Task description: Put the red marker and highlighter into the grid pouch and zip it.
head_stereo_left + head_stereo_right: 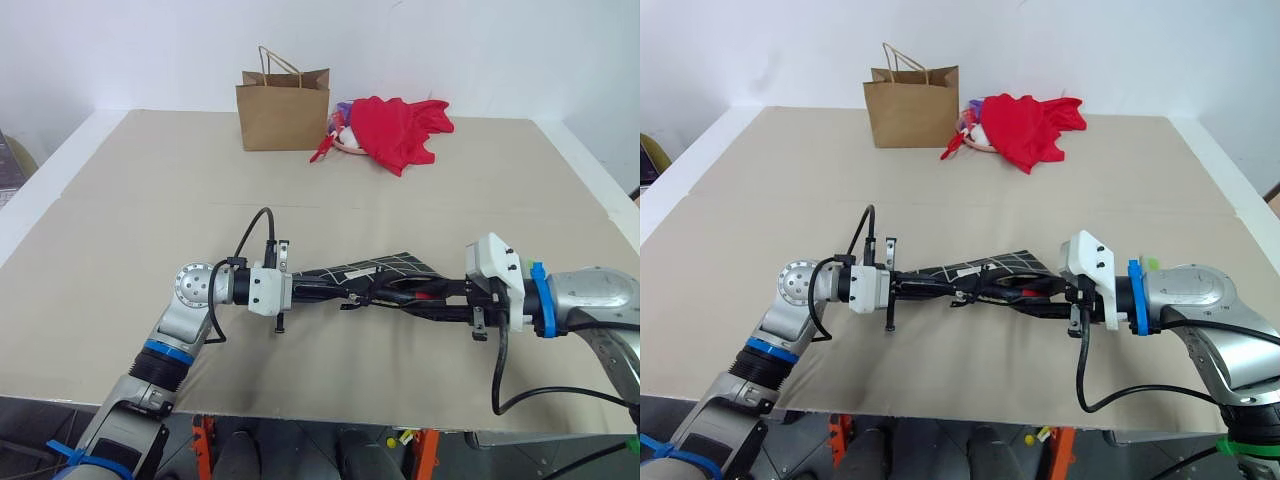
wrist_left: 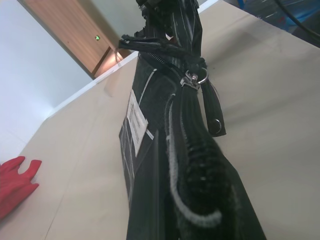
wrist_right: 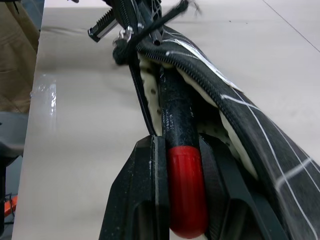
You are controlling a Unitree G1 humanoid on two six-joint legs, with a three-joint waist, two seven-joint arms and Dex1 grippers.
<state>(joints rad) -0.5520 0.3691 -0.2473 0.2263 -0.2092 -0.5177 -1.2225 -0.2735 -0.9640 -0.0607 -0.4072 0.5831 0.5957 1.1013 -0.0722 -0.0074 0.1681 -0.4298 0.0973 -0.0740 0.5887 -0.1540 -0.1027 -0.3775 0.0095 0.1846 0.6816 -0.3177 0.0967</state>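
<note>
head pair: high, facing forward-down, table [image 1: 120, 260] near to far | wrists: close, sharing grid pouch [image 2: 150, 150]

Black white-gridded grid pouch [image 1: 375, 268], red-capped marker [image 3: 184, 180]

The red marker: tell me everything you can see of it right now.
The red marker is a slim pen with a black, slightly speckled barrel and a glossy bright red cap end. The right gripper pinches it at the cap, its two black fingers on either side. The barrel's far end reaches into the open mouth of the grid pouch, against the pale lining, between the unzipped teeth. It is held above the table.
</note>
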